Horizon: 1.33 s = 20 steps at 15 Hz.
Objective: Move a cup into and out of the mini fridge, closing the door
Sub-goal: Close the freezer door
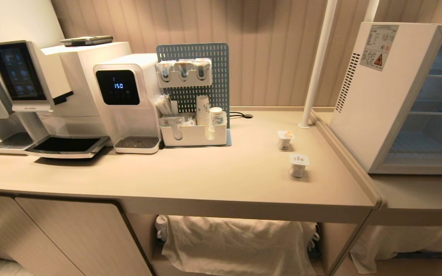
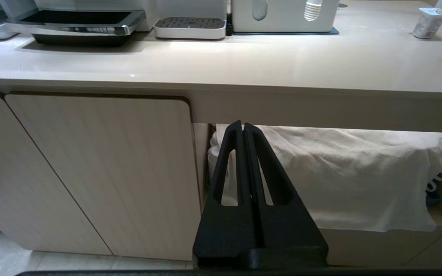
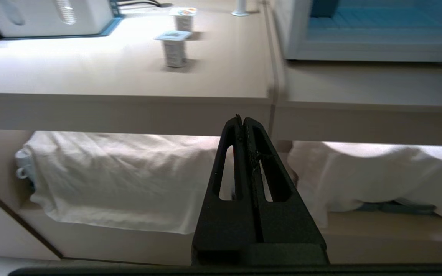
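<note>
- Mini fridge (image 1: 374, 103): white, on lower side counter at far right; front stands open, wire shelves bare, no cup inside. Door not in view.
- Cups: 2 small foil-lidded, upright on counter (image 1: 205, 172), left of fridge, near each other, not touching – near cup (image 1: 299, 165), far cup (image 1: 285, 140).
- White organiser (image 1: 194, 135): paper-cup stack, sachets.
- Left gripper (image 2: 243, 126): below counter edge, facing cabinet; fingers pressed together, empty.
- Right gripper (image 3: 243, 120): below counter edge, before cloth-covered shelf; clenched, empty.
</note>
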Tool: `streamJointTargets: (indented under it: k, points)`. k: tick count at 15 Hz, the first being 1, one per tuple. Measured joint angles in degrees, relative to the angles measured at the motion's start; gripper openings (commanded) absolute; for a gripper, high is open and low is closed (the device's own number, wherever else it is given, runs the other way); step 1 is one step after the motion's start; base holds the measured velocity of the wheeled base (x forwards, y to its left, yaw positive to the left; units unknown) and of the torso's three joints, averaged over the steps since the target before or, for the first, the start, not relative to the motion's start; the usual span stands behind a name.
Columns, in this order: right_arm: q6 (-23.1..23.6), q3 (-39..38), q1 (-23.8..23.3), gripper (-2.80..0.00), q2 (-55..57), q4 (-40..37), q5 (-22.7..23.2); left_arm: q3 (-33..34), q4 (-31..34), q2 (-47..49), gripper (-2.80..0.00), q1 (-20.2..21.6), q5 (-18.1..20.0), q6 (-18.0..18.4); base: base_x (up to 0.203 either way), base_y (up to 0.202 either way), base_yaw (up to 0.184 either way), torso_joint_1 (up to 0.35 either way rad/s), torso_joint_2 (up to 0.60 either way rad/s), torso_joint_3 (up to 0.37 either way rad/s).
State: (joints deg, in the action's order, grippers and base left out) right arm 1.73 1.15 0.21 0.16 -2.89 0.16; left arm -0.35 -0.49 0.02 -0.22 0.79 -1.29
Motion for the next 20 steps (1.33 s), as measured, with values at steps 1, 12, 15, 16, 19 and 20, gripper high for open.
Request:
streamJointTargets:
  k: [1, 12, 15, 16, 19, 20]
  points:
    - [0.02, 0.0, -0.03, -2.8, 0.02, -0.1, -0.02, 0.0, -0.02, 0.0, -2.8, -0.08, 0.03, 0.0, 0.0, -0.194, 0.001, 0.003, 0.01, -0.002]
    - [0.0, 0.0, -0.08, -2.8, 0.96, -0.1, -0.01, 0.0, -0.02, 0.0, -2.8, -0.04, -0.04, 0.02, 0.0, -0.193, 0.0, 0.003, 0.0, 0.002]
    - [0.0, 0.0, -0.03, -2.8, 1.05, -0.09, 0.0, 0.0, -0.02, 0.0, -2.8, -0.04, -0.04, 0.0, 0.0, -0.196, -0.001, 0.005, 0.0, 0.002]
    - [0.0, 0.0, -0.05, -2.8, 1.05, -0.1, -0.02, 0.0, -0.02, 0.0, -2.8, -0.07, -0.02, 0.0, 0.0, -0.191, 0.001, 0.002, 0.0, 0.002]
    - [0.0, 0.0, -0.05, -2.8, 1.11, -0.09, -0.01, 0.0, -0.03, 0.0, -2.8, -0.07, -0.06, 0.0, 0.0, -0.197, -0.001, 0.006, 0.0, 0.002]
    - [0.0, 0.0, -0.05, -2.8, 1.13, -0.07, 0.0, 0.0, -0.04, 0.0, -2.8, -0.05, -0.08, -0.02, 0.0, -0.193, -0.001, 0.002, 0.0, 0.007]
